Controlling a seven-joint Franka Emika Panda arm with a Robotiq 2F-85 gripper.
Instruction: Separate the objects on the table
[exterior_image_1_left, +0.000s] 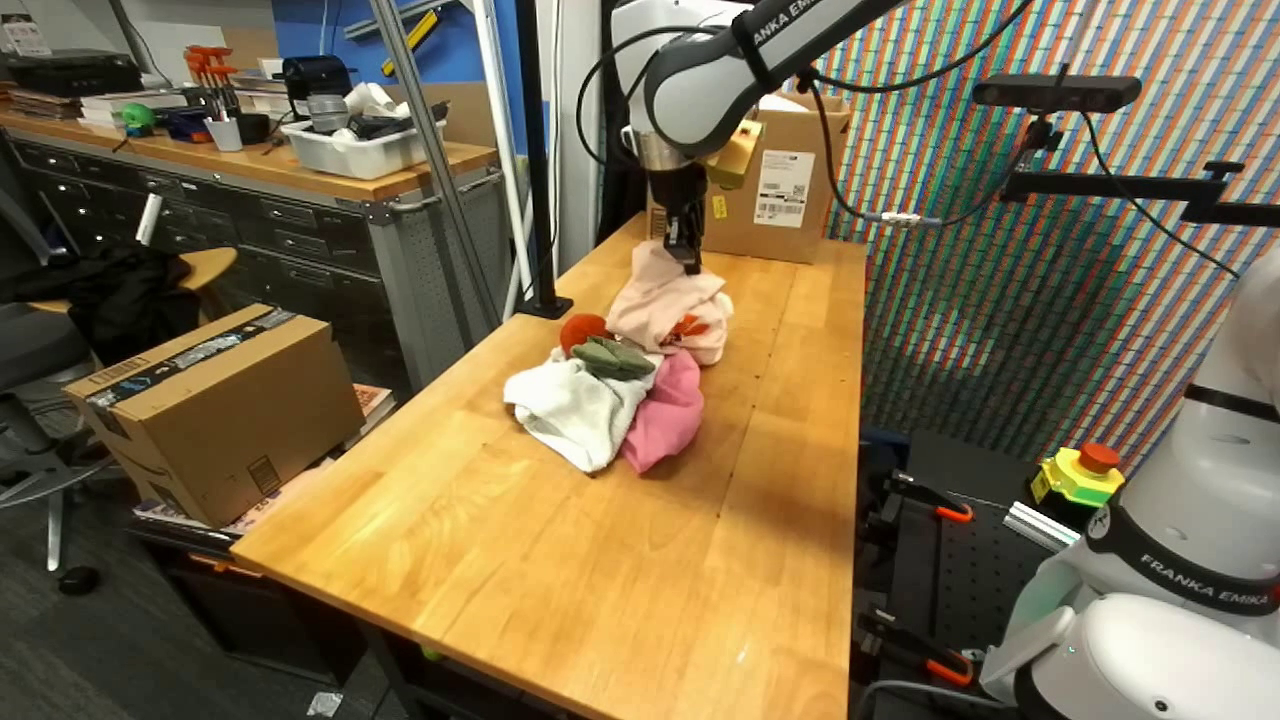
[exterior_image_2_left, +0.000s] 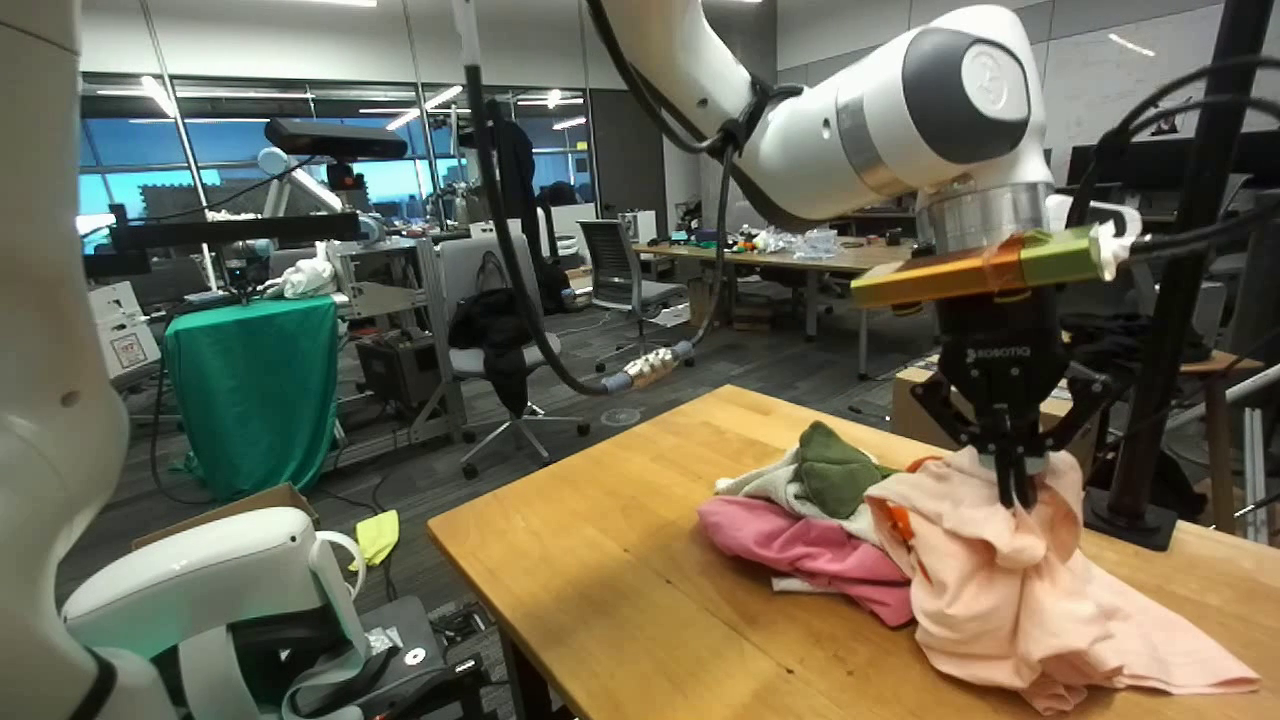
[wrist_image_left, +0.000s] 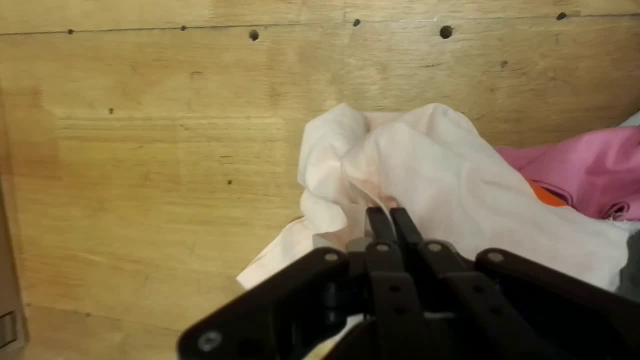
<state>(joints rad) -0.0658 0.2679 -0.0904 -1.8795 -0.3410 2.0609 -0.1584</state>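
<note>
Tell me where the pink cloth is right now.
In an exterior view, the pink cloth lies on the wooden table, right of the white towel and in front of the peach cloth.

A robotics lab, partly office: the gripper (exterior_image_2_left: 1015, 490), marked ROBOTIQ, hangs from an arm (exterior_image_1_left: 700, 95) lettered FRANKA EMIKA, a plank table (exterior_image_1_left: 600, 560) under it. Well to the gripper's side, in an exterior view, come a workbench (exterior_image_1_left: 240, 168) with drawers (exterior_image_1_left: 300, 243) and hand tools (exterior_image_1_left: 209, 70), and, opposite, a camera (exterior_image_1_left: 1050, 93) and red stop button (exterior_image_1_left: 1098, 459). Well beyond the gripper stand a desk (exterior_image_2_left: 820, 262) and office chair (exterior_image_2_left: 612, 264).
</note>
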